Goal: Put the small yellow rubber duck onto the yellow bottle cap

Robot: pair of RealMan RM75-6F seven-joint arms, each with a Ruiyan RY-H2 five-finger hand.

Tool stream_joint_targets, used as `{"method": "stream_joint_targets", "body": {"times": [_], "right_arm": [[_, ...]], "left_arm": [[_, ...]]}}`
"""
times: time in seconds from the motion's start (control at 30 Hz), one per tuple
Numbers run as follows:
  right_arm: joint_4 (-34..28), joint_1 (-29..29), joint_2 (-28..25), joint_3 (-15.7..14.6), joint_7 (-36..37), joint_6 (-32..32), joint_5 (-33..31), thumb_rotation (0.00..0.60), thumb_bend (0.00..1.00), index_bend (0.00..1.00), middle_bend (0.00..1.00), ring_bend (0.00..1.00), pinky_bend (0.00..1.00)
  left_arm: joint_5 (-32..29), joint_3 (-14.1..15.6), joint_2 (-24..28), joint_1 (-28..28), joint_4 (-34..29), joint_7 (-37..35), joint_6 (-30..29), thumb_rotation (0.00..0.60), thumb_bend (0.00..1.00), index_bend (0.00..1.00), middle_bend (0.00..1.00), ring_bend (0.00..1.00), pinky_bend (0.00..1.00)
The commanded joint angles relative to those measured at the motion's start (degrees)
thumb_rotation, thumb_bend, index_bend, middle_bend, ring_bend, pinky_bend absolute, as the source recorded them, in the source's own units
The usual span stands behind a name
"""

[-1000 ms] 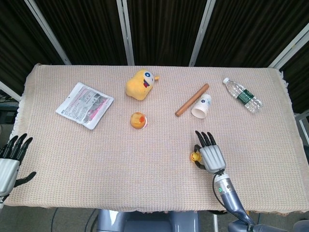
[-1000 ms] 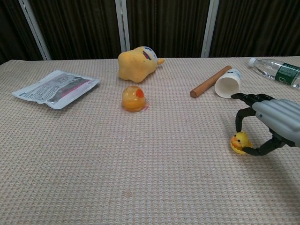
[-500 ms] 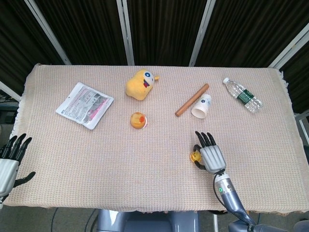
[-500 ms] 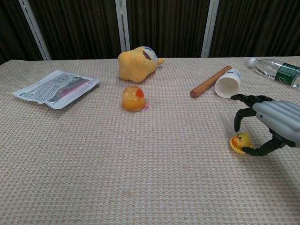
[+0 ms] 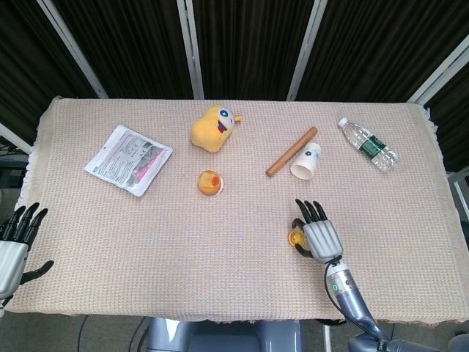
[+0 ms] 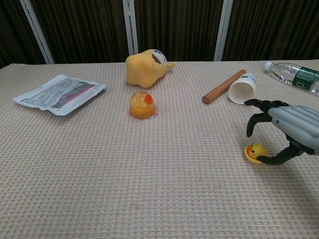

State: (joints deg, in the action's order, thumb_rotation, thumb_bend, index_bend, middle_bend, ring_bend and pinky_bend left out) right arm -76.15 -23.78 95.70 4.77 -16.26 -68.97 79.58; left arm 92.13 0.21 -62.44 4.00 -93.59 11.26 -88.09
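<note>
The small yellow rubber duck (image 5: 295, 237) (image 6: 255, 152) lies tipped on the cloth at the front right. My right hand (image 5: 319, 236) (image 6: 291, 130) hovers over it with its fingers arched and apart. The thumb tip touches the duck's near side, and the fingertips (image 6: 250, 131) hang just above it with a gap. A translucent yellow dome with an orange spot stands far off to the left near the table's middle. My left hand (image 5: 15, 246) shows only in the head view, off the front left corner, fingers spread and holding nothing.
A yellow plush toy (image 5: 213, 127) lies behind the dome. A foil packet (image 5: 129, 158) is at the left. A wooden stick (image 5: 291, 151), a tipped white paper cup (image 5: 305, 161) and a water bottle (image 5: 368, 144) lie at the back right.
The right hand's fingertips have lifted off the duck, which has tipped over and settled slightly lower on the cloth. The left hand has stayed still.
</note>
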Motion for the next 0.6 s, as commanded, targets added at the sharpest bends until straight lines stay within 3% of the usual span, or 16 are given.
{"method": "stream_joint_targets", "body": {"times": [0.03, 0.1, 0.33, 0.6], "right_arm": [[-0.7, -0.2, -0.6, 0.4, 0.0, -0.2, 0.2, 0.600, 0.06, 0.34, 0.00, 0.00, 0.00], [-1.5, -0.4, -1.3, 0.8, -0.2, -0.6, 0.5, 0.600, 0.00, 0.28, 0.00, 0.00, 0.00], [-7.4, -1.3, -8.8, 3.0, -8.9, -3.8, 3.0, 0.600, 0.00, 0.03, 0.00, 0.00, 0.00], [-16.4, 1.2, -20.8, 3.3, -12.6, -6.2, 2.8, 0.600, 0.00, 0.00, 0.00, 0.00, 0.00]], "left_arm": [[-0.1, 0.0, 0.0, 0.0, 0.0, -0.1, 0.1, 0.600, 0.00, 0.00, 0.00, 0.00, 0.20], [-0.1, -0.1, 0.0, 0.1, 0.0, -0.2, 0.1, 0.600, 0.00, 0.00, 0.00, 0.00, 0.20], [-0.3, -0.1, -0.1, 0.1, 0.3, 0.2, 0.4, 0.600, 0.00, 0.00, 0.00, 0.00, 0.20], [-0.4, 0.1, -0.1, 0.2, 0.6, -0.3, 0.9, 0.600, 0.00, 0.00, 0.00, 0.00, 0.20]]}}
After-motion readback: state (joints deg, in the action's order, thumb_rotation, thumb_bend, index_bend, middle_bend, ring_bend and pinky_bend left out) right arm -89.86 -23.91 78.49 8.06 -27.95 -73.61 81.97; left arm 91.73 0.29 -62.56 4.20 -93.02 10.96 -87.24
